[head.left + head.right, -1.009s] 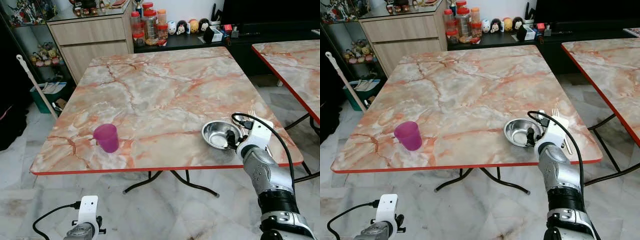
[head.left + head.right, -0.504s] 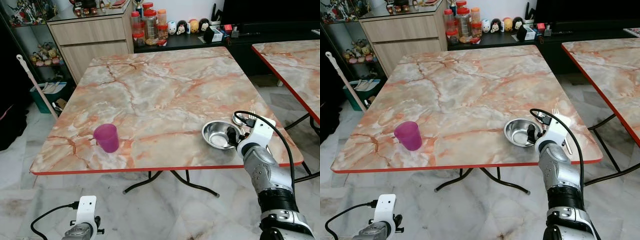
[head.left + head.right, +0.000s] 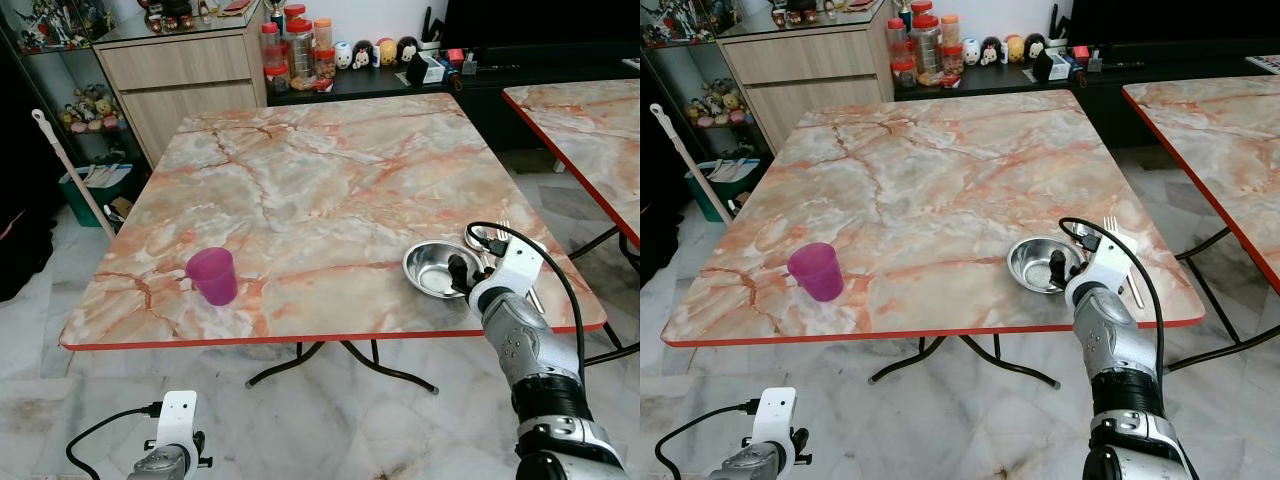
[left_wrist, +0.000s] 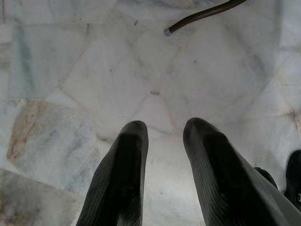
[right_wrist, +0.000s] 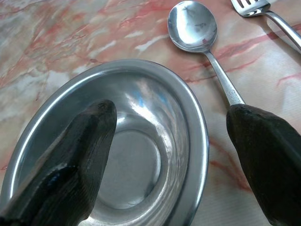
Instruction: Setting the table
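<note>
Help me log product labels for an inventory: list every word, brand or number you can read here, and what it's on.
No text can be read.
Jars on the far counter: labels too small and blurred.
Small boxes beside them: print illegible.
Spoon, fork, steel bowl and purple cup: no markings visible.

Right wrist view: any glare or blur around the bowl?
Right wrist view: steel bowl shows soft bluish-white reflections on its inner wall, not blown out; spoon and fork are sharp; the near black fingers look soft. Left eye view: sharp, evenly lit, no motion blur.
</note>
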Controlling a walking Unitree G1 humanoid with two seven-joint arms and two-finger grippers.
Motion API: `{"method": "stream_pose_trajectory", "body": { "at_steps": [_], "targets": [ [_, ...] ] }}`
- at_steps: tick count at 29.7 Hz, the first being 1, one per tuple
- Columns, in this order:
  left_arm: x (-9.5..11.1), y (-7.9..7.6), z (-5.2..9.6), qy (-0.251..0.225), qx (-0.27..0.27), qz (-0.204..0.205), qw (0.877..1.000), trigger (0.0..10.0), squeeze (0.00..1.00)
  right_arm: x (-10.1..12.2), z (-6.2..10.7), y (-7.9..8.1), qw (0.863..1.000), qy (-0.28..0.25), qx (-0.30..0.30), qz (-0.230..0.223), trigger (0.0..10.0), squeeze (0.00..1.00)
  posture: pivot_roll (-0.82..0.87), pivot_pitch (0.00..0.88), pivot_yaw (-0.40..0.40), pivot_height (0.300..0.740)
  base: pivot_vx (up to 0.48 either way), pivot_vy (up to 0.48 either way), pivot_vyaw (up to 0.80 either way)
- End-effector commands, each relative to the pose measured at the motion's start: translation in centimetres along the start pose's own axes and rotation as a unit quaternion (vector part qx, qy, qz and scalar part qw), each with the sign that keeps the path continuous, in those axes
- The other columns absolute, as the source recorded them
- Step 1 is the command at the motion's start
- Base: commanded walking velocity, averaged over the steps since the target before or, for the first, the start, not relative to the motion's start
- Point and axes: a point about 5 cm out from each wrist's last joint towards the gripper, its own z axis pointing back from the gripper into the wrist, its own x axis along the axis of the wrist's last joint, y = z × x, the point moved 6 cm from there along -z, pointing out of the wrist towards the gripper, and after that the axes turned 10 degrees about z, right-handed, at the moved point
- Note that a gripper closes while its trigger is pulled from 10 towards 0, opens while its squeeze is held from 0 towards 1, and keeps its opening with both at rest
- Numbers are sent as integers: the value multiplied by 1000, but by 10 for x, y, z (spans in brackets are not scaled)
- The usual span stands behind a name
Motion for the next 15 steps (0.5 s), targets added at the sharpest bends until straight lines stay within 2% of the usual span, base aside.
{"method": "stream_pose_trajectory", "body": {
  "at_steps": [1, 11, 12, 15],
  "targets": [
    [-1, 1, 0, 1, 4, -12, 1000, 10000, 0, 4, -2, 6, 1000, -5, 10, -10, 10000, 0, -77, 1, 82, 736, 0, 0, 0],
    [-3, 1, 1, 0, 3, -13, 1000, 10000, 0, 0, -4, 3, 1000, 3, 6, -19, 10000, 0, -77, 0, 82, 736, 0, 0, 0],
    [0, 1, 0, -2, 3, -13, 1000, 10000, 0, -1, -4, 3, 1000, 3, 6, -20, 0, 0, -75, 1, 82, 736, 0, 0, 0],
    [8, -1, -1, -7, 2, -14, 1000, 10000, 0, -1, -4, 4, 1000, 3, 7, -20, 0, 0, -75, 1, 82, 736, 0, 0, 0]
  ]
}}
